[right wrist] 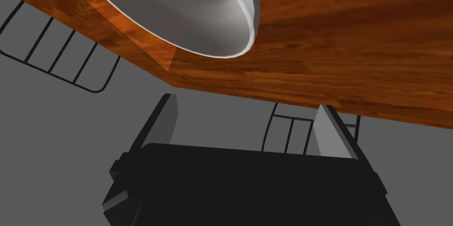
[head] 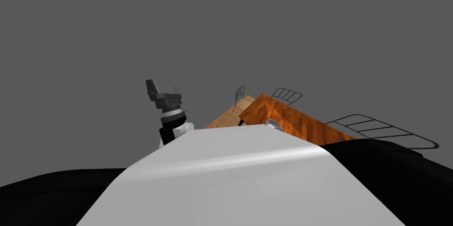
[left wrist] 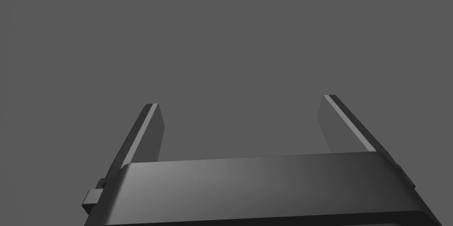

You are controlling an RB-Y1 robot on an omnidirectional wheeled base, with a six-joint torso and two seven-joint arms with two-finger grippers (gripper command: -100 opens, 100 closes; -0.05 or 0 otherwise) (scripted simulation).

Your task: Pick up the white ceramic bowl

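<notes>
The white bowl [right wrist: 177,11] sat rim up on the reddish-brown wooden table [right wrist: 345,59], close to one of the table's corners and just inside its edge. Its inside was pale grey with a lighter flat bottom.

The right gripper [right wrist: 247,101] hung off the table, just beyond the edge by that corner. Its two fingers were spread wide and held nothing. The bowl lay further in over the table than the fingertips and was clear of both.

The left gripper [head: 166,91] was raised well apart from the table, on the side away from the bowl, against a flat grey surface. Its fingers were likewise parted and empty.

A paler wooden surface [head: 223,119] lay just beside the table, between it and the left gripper. Black wire frames [head: 286,95] stood around the table, off its edges. They were perhaps chair backs, though too little of them showed to be sure. One of them showed past the table's edge right behind the right gripper's fingers.
</notes>
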